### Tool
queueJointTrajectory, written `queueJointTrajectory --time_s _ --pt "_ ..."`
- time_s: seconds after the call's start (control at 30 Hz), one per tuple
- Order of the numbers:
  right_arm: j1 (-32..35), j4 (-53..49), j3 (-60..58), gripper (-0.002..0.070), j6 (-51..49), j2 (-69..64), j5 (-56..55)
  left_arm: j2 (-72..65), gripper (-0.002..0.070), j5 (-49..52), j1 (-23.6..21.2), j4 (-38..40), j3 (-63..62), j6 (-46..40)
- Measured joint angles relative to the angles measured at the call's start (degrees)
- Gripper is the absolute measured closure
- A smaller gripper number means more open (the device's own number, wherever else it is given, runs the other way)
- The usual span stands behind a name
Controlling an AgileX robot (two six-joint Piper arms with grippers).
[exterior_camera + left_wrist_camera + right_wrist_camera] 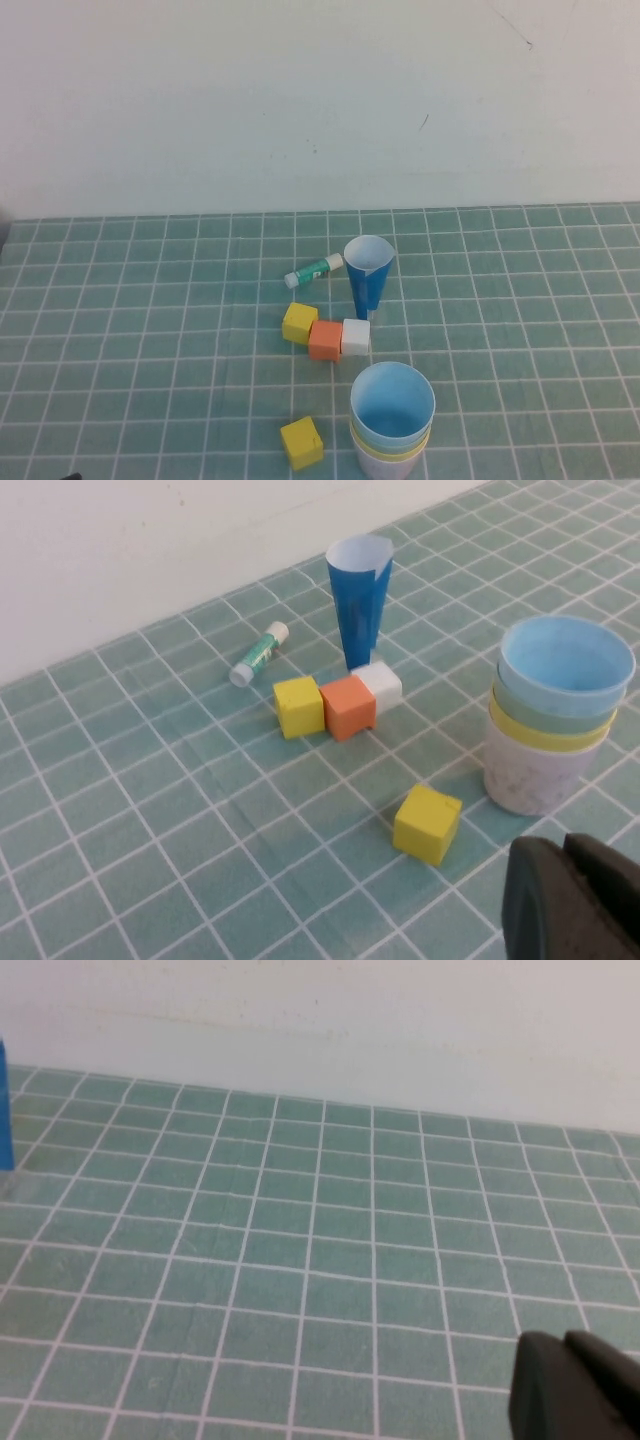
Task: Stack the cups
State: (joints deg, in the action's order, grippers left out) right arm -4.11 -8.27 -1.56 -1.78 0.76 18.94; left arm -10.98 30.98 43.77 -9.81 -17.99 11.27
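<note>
Standing on the near part of the bench (120, 330), a little right of centre, is one nested stack of cups (391, 422). The light blue cup (392, 400) sits uppermost with its mouth open upward. Beneath it only the rims of the pale green cup (556, 707) and the yellow cup (545, 735) show. The lowest cup (530, 775) looks whitish pink and rests on the green gridded mat.

Other items:
- Dark blue cone cup (367, 274): upright, narrow end down, beyond the stack, apart from it.
- White cube (355, 336), orange cube (325, 340), yellow cube (299, 323): one touching row, between the cone cup and the stack; the white cube lies just beside the foot of the cone.
- Second yellow cube (301, 443): alone, near edge, left of the stack, not touching it.
- Green and white glue stick (313, 270): lying on its side, left of the cone cup.

Left end effector (575, 900): dark fingers shut together, holding nothing. In the left wrist view it sits on the near side of the stack, close by but clear of it, with bare mat between. It does not show in the high view.

Right end effector (575, 1385): fingers shut together, holding nothing, over bare mat. No stacked cup appears in its wrist view; only a sliver of blue at the frame edge.
</note>
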Motion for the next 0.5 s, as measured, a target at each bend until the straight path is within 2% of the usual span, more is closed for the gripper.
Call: queueJointTrajectory --time_s 0.07,0.17,0.23,0.33,0.5 --pt "0.0 0.0 0.0 0.0678 0.0 0.0 0.0 0.0 0.0677 -1.13 -0.85 0.35 1.42 -0.36" --pt "0.0 0.0 0.0 0.0678 0.0 0.0 0.0 0.39 0.0677 -5.45 -5.49 1.46 4.92 -0.75" --pt "0.0 0.0 0.0 0.0678 0.0 0.0 0.0 1.12 0.0677 -9.93 -9.99 2.66 7.58 -0.98" --pt "0.0 0.0 0.0 0.0678 0.0 0.0 0.0 2.43 0.0677 -15.44 -19.13 4.33 11.22 -1.11" --pt "0.0 0.09 0.0 0.0678 0.0 0.0 0.0 6.47 0.0677 -17.72 -32.78 6.48 15.06 -1.37"
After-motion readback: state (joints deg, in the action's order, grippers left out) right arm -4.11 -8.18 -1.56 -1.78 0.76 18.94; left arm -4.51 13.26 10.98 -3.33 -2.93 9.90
